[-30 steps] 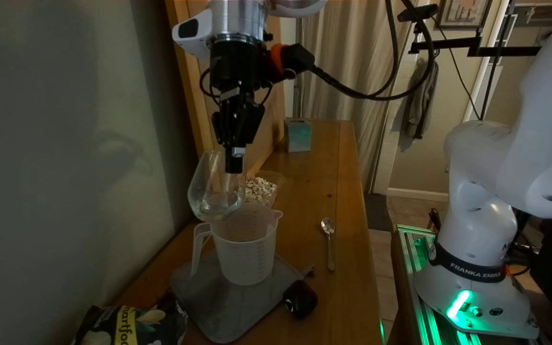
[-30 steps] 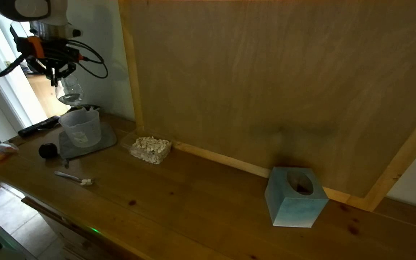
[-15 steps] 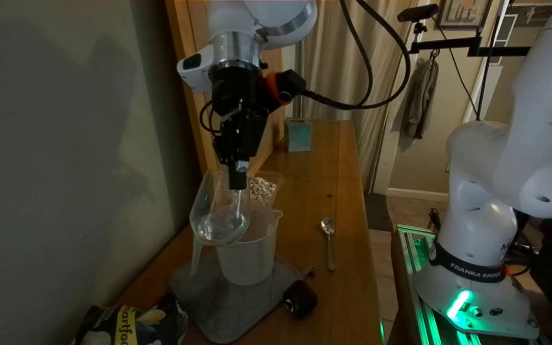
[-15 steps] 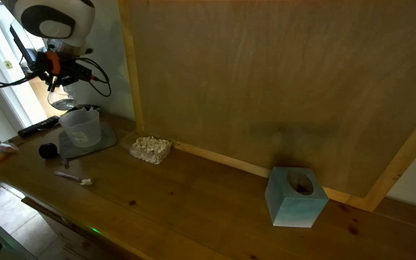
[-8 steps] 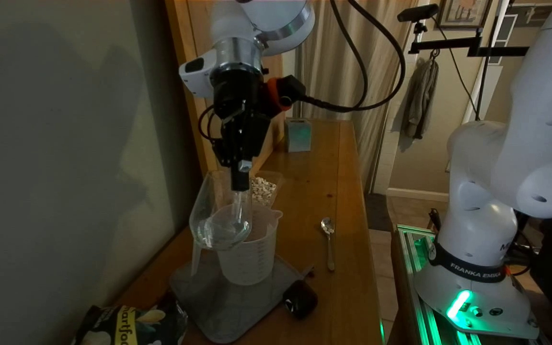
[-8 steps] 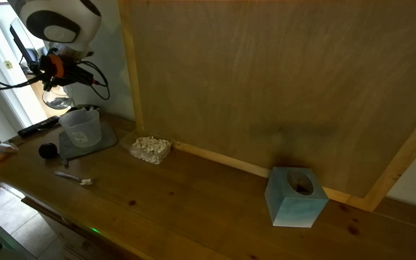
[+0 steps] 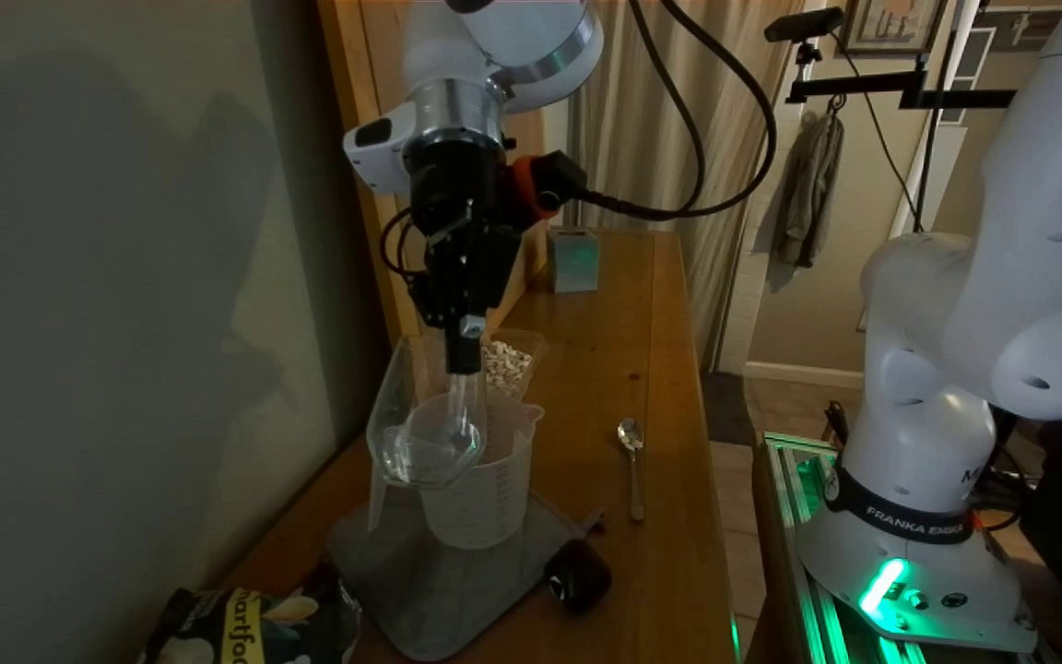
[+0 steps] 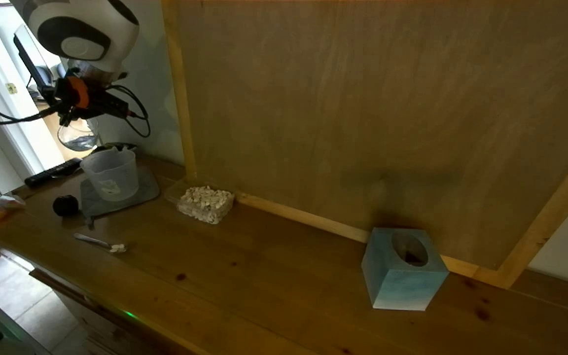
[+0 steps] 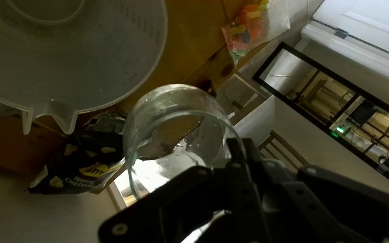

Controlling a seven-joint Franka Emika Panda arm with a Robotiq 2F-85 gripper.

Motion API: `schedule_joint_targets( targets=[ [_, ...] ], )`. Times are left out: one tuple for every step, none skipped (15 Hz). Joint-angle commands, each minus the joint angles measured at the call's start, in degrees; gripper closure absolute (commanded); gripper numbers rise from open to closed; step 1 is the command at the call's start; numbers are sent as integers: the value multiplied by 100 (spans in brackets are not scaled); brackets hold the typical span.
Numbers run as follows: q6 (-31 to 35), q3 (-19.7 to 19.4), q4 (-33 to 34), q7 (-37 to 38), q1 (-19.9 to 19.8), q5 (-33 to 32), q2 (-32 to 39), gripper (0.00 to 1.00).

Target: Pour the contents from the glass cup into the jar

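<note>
My gripper (image 7: 464, 355) is shut on the wall of the glass cup (image 7: 393, 420), near its rim. In the wrist view, the finger pair of my gripper (image 9: 243, 145) pinches the rim of the glass cup (image 9: 177, 96), one finger inside and one outside. Clear liquid shows low in the cup, which hangs tilted in the air. The jar, a translucent measuring pitcher (image 7: 480, 512), stands upright on a grey mat. In an exterior view, the cup (image 8: 78, 140) appears behind and left of the jar (image 8: 116, 180), higher than its rim. The cup partly covers the jar's handle in an exterior view.
The grey mat (image 7: 457, 599) lies under the jar, with a black round object (image 7: 577, 576) at its edge. A tub of oats (image 8: 207, 207), a spoon (image 8: 96, 241), a snack bag (image 7: 259, 632) and a tissue box (image 7: 574, 263) sit on the counter. A wall (image 7: 125, 323) runs alongside.
Over two seconds my gripper and the held cup have come lower and shifted leftward of the jar in an exterior view. In the last half second they have sunk only slightly.
</note>
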Motion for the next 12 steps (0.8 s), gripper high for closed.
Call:
schedule_joint_targets(
  targets=[
    [-269,-26,46,-555,-132,206,14,99],
    [-318,-44,52,-684,-154,225,19,99],
    [-413,-67,72,-872,-165,275,30,99],
    [-492,-87,84,-1018,-186,300,41,99],
    [-566,-108,91,-1156,-212,331,51,99],
    [-648,-134,107,-1297,-241,383,62,99],
    [-729,-157,124,-1440,-271,441,80,99],
    [-771,-169,130,-1525,-308,478,94,99],
    [-835,-192,143,-1622,-345,526,112,99],
    [-834,-210,141,-1686,-392,538,122,99],
    [-865,-232,143,-1753,-433,567,138,99],
    [-899,-254,146,-1832,-472,596,153,99]
  ],
)
